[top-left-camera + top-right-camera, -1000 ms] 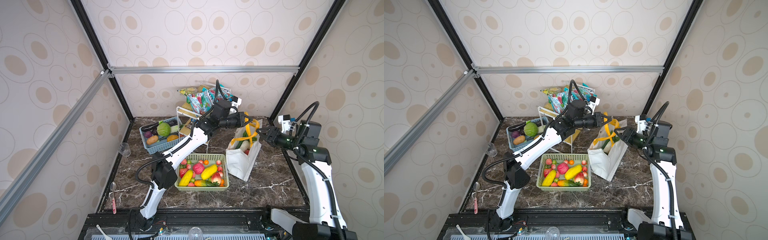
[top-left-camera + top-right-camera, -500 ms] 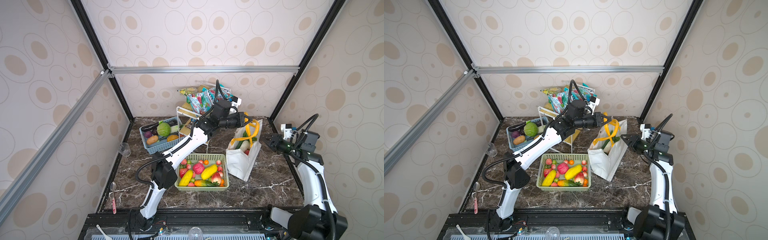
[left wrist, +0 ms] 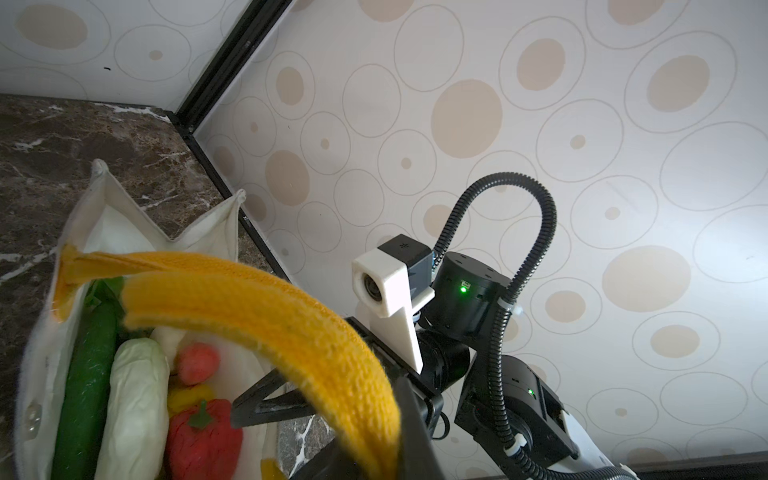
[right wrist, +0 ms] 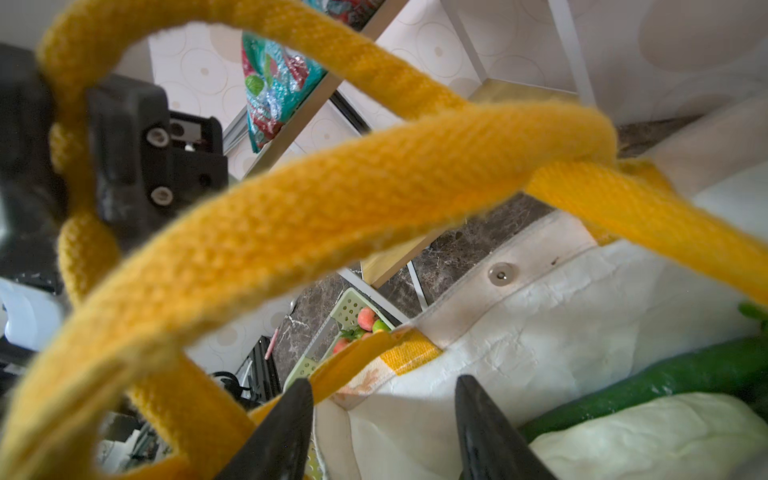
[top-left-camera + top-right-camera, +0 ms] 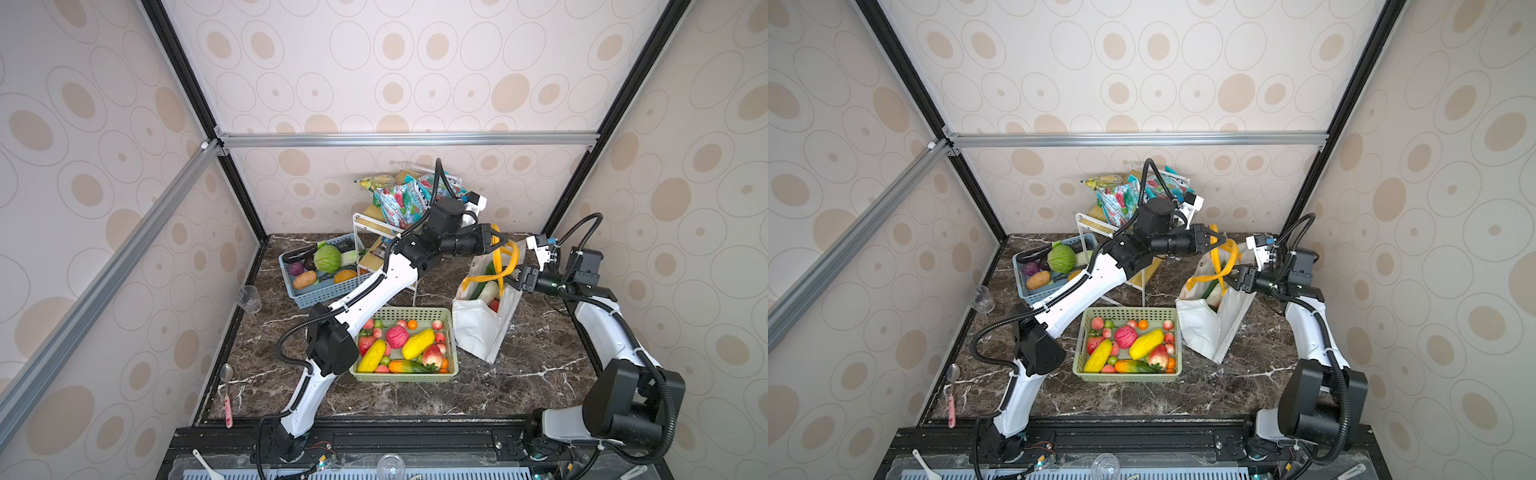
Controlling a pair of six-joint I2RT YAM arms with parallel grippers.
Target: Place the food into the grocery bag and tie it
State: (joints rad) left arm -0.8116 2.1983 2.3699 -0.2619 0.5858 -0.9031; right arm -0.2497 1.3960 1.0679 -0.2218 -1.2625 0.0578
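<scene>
**Left clamped on bag strap, right open at bag rim**

Left end effector (image 5: 493, 243): jaws together on the mustard strap handle (image 3: 291, 320), holding the loop up above the grocery bag (image 5: 482, 332). In the right wrist view the strap runs around its black fingers

Right end effector (image 4: 382, 419): fingers apart with a clear gap, nothing gripped. The tips sit at the bag's top edge by the yellow patch; can't tell if they touch the fabric. In both top views it is at the bag's right side, near the left end effector but apart from it, under the raised strap

Bag: stands on the dark marble surface (image 5: 415, 399), mouth open, just beside the green basket (image 5: 405, 377) on its right. Inside are a cucumber (image 3: 87, 374), a white vegetable (image 3: 137, 407), a red pepper (image 3: 203, 436) and a small reddish fruit next to them

Writing: the snack packets (image 5: 399, 199) on the white rack (image 5: 354, 232) behind carry colourful print, too small to read
</scene>
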